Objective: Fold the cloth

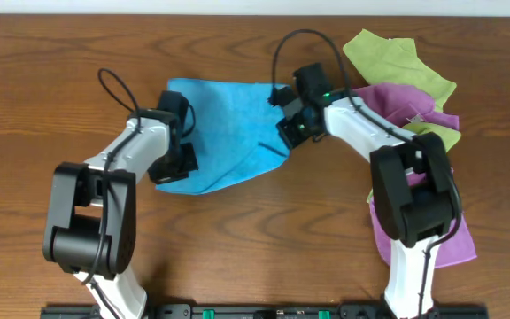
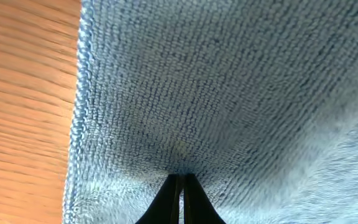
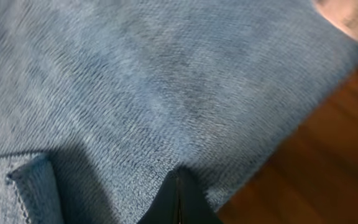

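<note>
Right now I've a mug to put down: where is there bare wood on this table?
Bare wood: the table left of the left arm, and the front middle between the two arms, below the blue cloth. Crowded: the centre, where left claw and right claw pinch it, and the right side under lime-green cloths and purple cloths.

One blue cloth (image 1: 228,115), two green cloths (image 1: 397,58), two purple cloths (image 1: 395,102), two pincers (image 1: 173,167)

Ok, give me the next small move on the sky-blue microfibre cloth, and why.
Probably lift both arms a little, together and level. The left gripper and right gripper each look shut on a pinch of the sky-blue microfibre cloth, at opposite edges, while the rest lies on the wooden table; a lift would free it for folding.
</note>
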{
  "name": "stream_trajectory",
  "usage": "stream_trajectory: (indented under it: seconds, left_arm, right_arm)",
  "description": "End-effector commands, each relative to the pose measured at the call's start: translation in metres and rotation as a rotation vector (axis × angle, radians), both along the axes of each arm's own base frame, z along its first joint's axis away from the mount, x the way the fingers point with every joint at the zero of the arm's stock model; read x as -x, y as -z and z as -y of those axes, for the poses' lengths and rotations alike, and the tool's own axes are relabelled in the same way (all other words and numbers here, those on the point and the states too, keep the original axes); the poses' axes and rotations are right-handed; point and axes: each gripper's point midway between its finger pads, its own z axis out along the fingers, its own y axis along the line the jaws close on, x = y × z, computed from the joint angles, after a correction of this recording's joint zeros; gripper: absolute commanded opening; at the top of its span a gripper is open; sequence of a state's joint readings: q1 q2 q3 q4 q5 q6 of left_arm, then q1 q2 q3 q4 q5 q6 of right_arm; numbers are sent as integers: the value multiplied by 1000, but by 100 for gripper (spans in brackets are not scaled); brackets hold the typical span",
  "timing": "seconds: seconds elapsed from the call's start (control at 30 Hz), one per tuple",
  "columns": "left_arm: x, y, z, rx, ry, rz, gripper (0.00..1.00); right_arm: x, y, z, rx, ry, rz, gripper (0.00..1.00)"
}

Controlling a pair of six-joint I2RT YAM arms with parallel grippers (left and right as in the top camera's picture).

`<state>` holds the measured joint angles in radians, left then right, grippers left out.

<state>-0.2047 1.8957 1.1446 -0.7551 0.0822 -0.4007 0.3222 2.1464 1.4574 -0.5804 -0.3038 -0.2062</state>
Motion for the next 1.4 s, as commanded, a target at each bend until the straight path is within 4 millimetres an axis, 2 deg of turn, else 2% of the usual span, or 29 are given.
stream_trajectory:
  seconds: [0.0, 0.17, 0.3, 0.4, 0.43, 0.47, 0.53, 0.63, 0.77, 0.93, 1.07, 1.37]
  left_arm:
    - [16, 11, 6, -1, -5, -51, 6]
    - [13, 11, 1, -29, -8, -38, 6]
    - [13, 11, 3, -25, -4, -39, 6]
    - [14, 11, 5, -14, -3, -43, 6]
    - [14, 11, 5, -14, -3, -43, 6]
    - [14, 11, 5, -15, -5, -43, 6]
    - [14, 11, 5, -15, -7, -43, 6]
    - [14, 11, 5, -15, -25, -42, 6]
    - [12, 11, 6, -14, -33, -34, 6]
    - [11, 11, 6, -13, -32, -30, 6]
    - [11, 11, 6, -13, -32, -30, 6]
    - [11, 11, 6, -13, -32, -30, 6]
  right_arm:
    - [4, 32, 37, 80, 104, -88, 1]
    - [13, 31, 35, 49, 98, -129, 1]
    - [11, 18, 29, 11, 91, -133, 1]
    - [3, -8, 23, -33, 86, -112, 1]
    - [1, -20, 20, -50, 81, -103, 5]
    - [-1, -30, 18, -62, 75, -93, 14]
    - [-3, -52, 14, -80, 51, -71, 17]
    - [4, -82, 5, -116, -31, -39, 25]
    - [24, -108, -8, -153, -185, -4, 25]
    - [45, -105, -22, -168, -369, 9, 24]
    - [57, -95, -34, -158, -515, 50, 31]
    - [61, -58, -51, -152, -595, 113, 37]
